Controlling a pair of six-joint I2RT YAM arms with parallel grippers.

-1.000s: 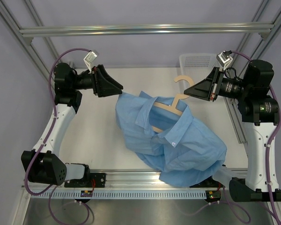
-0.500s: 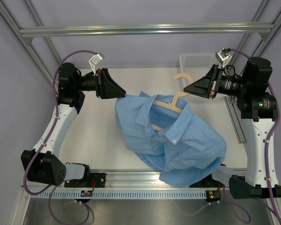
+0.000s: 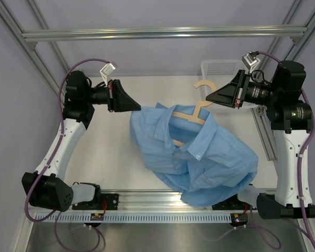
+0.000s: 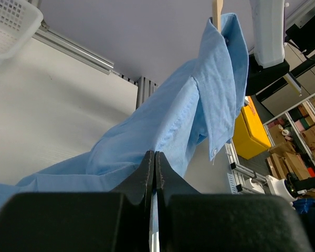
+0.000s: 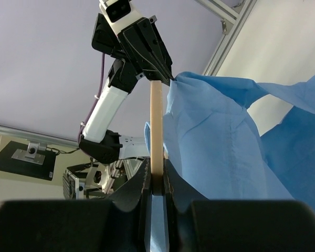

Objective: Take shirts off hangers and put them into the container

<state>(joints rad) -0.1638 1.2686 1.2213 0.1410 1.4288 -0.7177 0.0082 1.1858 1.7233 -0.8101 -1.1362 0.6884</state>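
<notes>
The light blue shirt (image 3: 199, 155) hangs crumpled over the table, still on the tan wooden hanger (image 3: 191, 116), whose hook (image 3: 202, 86) sticks out past the collar. My left gripper (image 3: 138, 107) is shut on the shirt's left shoulder edge; the left wrist view shows the fabric (image 4: 199, 105) pinched between its jaws (image 4: 155, 153). My right gripper (image 3: 208, 98) is shut on the hanger's neck, and the right wrist view shows the wooden bar (image 5: 156, 126) clamped at the jaws (image 5: 156, 165), with the shirt (image 5: 226, 152) draped beside it. The white container (image 3: 220, 68) stands at the back right, behind the right gripper.
An aluminium frame bar (image 3: 163, 34) crosses the back of the cell overhead. A rail (image 3: 263, 131) runs along the table's right side by the right arm. The shirt's lower hem (image 3: 199, 197) hangs over the table's near edge.
My left gripper moved right to the shirt's shoulder edge and shut on the fabric. The right gripper kept its hold on the hanger and shifted slightly back.
</notes>
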